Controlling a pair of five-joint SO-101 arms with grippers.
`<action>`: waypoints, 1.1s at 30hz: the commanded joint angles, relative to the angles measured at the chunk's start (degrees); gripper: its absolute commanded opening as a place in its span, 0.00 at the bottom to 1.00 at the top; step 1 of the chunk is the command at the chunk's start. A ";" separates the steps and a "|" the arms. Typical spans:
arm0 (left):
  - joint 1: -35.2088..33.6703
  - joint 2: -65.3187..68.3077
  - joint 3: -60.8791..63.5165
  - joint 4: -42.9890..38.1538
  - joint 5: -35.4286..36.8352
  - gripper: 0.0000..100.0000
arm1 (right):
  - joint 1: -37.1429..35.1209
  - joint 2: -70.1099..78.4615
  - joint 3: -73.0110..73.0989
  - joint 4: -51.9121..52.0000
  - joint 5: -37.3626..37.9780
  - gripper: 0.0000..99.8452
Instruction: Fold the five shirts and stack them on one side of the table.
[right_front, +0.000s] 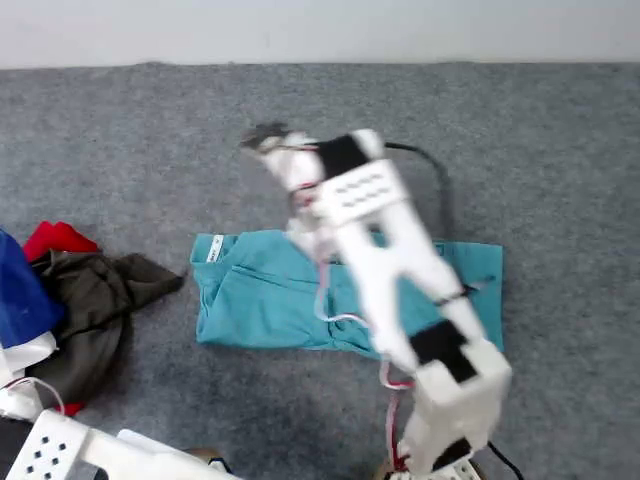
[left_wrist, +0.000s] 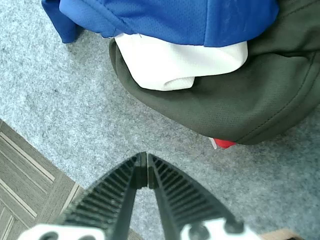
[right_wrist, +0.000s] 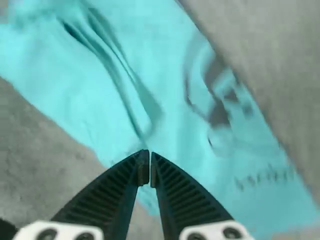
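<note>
A teal shirt (right_front: 270, 295) lies spread and partly folded at the middle of the grey carpeted table. My right arm stretches from the front right over it, and my right gripper (right_front: 303, 232) (right_wrist: 145, 167) hangs shut just above the teal cloth (right_wrist: 100, 75) near its far edge, with nothing seen between the fingers. At the left lies a heap of shirts: blue (right_front: 20, 290) (left_wrist: 165, 20), red (right_front: 55, 238), olive (right_front: 95, 300) (left_wrist: 240, 95) and white (right_front: 25, 352) (left_wrist: 180, 62). My left gripper (left_wrist: 146, 172) is shut over bare carpet just short of that heap.
The left arm's white base (right_front: 60, 450) sits at the front left corner. A black cable (right_front: 435, 175) trails across the carpet behind the right arm. Wooden floor (left_wrist: 25, 175) shows past the table's edge in the left wrist view. Open carpet lies at the back and right.
</note>
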 joint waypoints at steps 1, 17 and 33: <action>0.00 -0.44 -0.31 -1.05 -0.18 0.02 | 9.01 -12.26 10.02 2.07 -0.62 0.01; 4.92 -0.44 -0.04 1.23 -0.18 0.02 | 37.23 -25.10 43.08 -19.38 -1.05 0.24; 5.01 -0.44 -0.04 1.41 -0.18 0.02 | 40.22 -19.30 59.34 -45.41 -1.05 0.25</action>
